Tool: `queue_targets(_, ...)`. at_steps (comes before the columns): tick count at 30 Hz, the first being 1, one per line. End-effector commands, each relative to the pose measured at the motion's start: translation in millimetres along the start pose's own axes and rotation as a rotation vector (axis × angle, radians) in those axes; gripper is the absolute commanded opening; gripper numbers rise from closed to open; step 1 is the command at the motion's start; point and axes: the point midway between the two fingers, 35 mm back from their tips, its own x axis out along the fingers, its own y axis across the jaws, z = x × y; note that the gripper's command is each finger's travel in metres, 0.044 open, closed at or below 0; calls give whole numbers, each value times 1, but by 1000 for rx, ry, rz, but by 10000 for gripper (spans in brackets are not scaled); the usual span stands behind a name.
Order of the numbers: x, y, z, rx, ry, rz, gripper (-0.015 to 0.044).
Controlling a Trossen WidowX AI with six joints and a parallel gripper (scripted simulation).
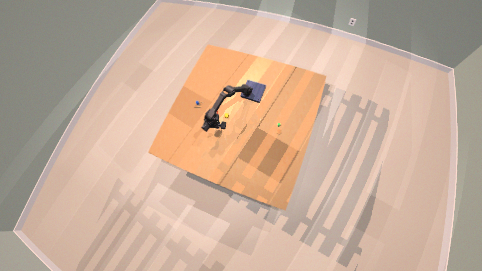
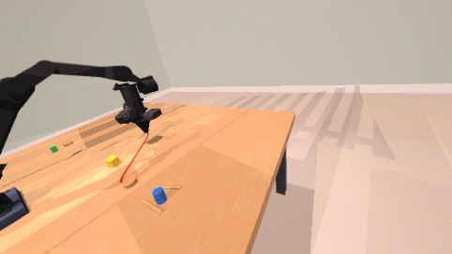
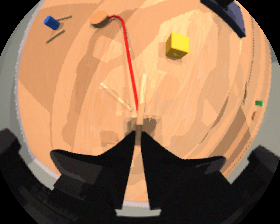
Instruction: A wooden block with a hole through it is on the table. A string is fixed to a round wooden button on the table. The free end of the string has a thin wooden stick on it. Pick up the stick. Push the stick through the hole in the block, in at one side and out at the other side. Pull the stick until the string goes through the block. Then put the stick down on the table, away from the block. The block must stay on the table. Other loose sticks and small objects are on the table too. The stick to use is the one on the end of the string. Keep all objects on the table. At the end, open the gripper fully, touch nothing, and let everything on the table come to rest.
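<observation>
My gripper [image 1: 214,126] [image 2: 147,132] [image 3: 138,134] is shut on the thin wooden stick [image 3: 140,116], a little above the table. The red string [image 2: 135,156] [image 3: 128,55] runs from the stick down to the round wooden button [image 2: 129,182] [image 3: 98,19], nearly straight, with a bend near the button. A yellow block [image 1: 226,115] [image 2: 113,161] [image 3: 177,44] stands on the table, right of the string in the wrist view. It shows a dark spot on one side; I cannot tell whether that is a hole. No other block shows plainly except a small green cube. The stick's held end is hidden between the fingers.
Loose pale sticks [image 2: 153,148] [image 3: 116,96] lie below the gripper. A blue cylinder [image 1: 198,103] [image 2: 159,196] [image 3: 52,22] has two sticks beside it. A green cube [image 1: 279,125] [image 2: 53,149] [image 3: 259,103] and an orange piece [image 1: 279,131] [image 2: 67,143] [image 3: 254,115] are at the far side.
</observation>
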Motion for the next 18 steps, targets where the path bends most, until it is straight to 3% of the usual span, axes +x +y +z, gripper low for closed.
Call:
queue_targets(1,0,-3,-8,2,21,-5,0)
queue_targets(18,-2,-8,-17,5,52,-11,0)
